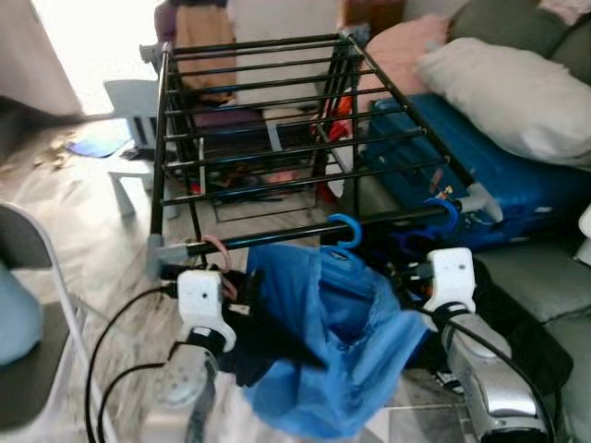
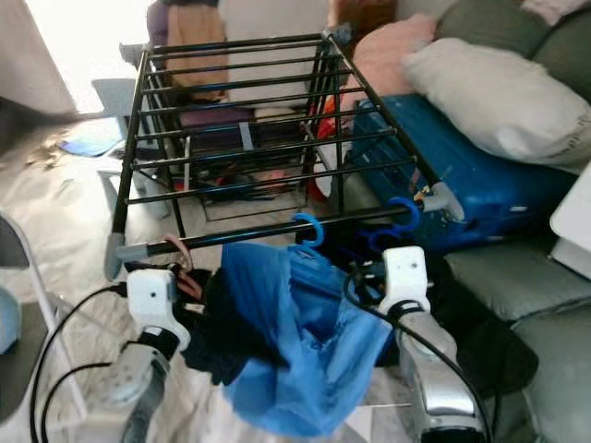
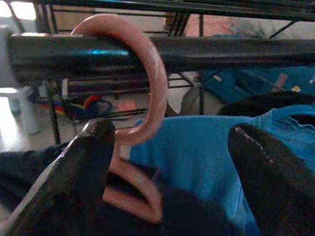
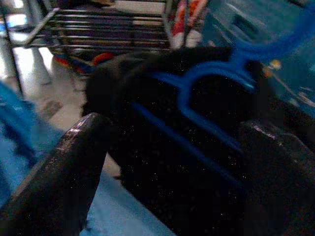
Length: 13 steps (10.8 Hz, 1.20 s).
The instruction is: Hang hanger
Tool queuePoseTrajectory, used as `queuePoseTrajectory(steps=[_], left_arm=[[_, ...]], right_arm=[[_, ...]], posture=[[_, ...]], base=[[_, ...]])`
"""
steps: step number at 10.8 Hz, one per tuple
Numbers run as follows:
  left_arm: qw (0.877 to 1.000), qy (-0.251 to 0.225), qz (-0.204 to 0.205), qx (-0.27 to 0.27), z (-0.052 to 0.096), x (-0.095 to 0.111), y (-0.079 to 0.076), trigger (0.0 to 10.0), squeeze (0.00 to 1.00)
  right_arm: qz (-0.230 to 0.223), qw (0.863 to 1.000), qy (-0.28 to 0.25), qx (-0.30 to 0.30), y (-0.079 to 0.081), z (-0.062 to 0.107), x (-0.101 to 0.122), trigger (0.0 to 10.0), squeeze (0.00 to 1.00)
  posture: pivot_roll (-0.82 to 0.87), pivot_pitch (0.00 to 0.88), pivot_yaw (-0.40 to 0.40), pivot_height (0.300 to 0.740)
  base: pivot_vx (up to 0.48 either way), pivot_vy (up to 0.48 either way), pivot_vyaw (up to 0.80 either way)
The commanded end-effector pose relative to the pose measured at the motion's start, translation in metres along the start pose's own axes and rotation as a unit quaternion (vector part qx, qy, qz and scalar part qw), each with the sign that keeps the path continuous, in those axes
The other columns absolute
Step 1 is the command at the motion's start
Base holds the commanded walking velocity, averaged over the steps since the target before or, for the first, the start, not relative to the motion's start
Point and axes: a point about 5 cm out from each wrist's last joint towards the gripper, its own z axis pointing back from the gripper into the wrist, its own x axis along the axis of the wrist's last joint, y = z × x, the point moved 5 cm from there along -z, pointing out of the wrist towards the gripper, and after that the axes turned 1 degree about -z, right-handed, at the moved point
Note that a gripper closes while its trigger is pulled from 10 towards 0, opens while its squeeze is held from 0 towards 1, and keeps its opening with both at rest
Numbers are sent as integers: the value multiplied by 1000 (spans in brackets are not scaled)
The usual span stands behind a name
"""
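A pink hanger's hook [image 3: 147, 73] sits over the front rail [image 3: 221, 51] of the black drying rack [image 1: 277, 120], at the rail's left end [image 1: 218, 247]. My left gripper [image 3: 172, 142] is open just below it, fingers either side of the hanger's neck, with a dark garment beneath. A blue hanger hook [image 1: 349, 228] at mid-rail carries a blue garment [image 1: 332, 341]. Further right, a second blue hook [image 1: 445, 210] hangs on the rail. My right gripper [image 4: 182, 142] stands open around that blue hanger [image 4: 206, 73] and its black garment [image 4: 197, 162].
A blue suitcase [image 1: 499, 175] and a white pillow [image 1: 508, 88] lie on the grey sofa [image 1: 545, 277] right of the rack. A white stool [image 1: 129, 120] stands at the back left and a grey chair [image 1: 28, 277] at the near left. Black cables trail from both wrists.
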Motion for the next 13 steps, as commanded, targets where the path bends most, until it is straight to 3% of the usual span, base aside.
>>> queuePoseTrajectory(steps=[1, 4, 6, 7, 8, 12, 13], left_arm=[[1000, 0, -5, 7, 1, 3, 7, 10000, 0], [1000, 9, -8, 6, 2, 0, 8, 10000, 0], [1000, 15, -8, 1, 2, -1, 7, 10000, 0], [1000, 18, -8, -1, 2, -2, 7, 10000, 0], [1000, 21, -9, -9, 1, -3, 3, 10000, 0], [1000, 25, -13, -14, 1, -4, 1, 10000, 0], [999, 26, -14, -13, 2, -4, 1, 10000, 0]], right_arm=[[14, 1000, -4, 24, 10, -3, 3, 10000, 0], [44, 994, 26, 96, 2, -2, -3, 10000, 0], [100, 986, 47, 125, -14, -6, -5, 10000, 0], [130, 979, 50, 150, -14, -10, -3, 10000, 0], [166, 968, 63, 177, -13, -16, -7, 10000, 0], [154, 931, 89, 318, 22, -27, -12, 10000, 0], [157, 927, 94, 327, 27, -29, -16, 6980, 0]], posture=[[-67, 0, 22, 740], [-66, 0, 23, 740], [-66, 0, 24, 740], [-67, 0, 28, 740], [-66, 0, 30, 740], [-45, 0, 21, 740], [-36, 0, 17, 740]], base=[[0, 0, 0], [0, 0, 0], [0, 0, 0], [0, 0, 0], [0, 0, 0], [0, 0, 0], [0, 0, 0]])
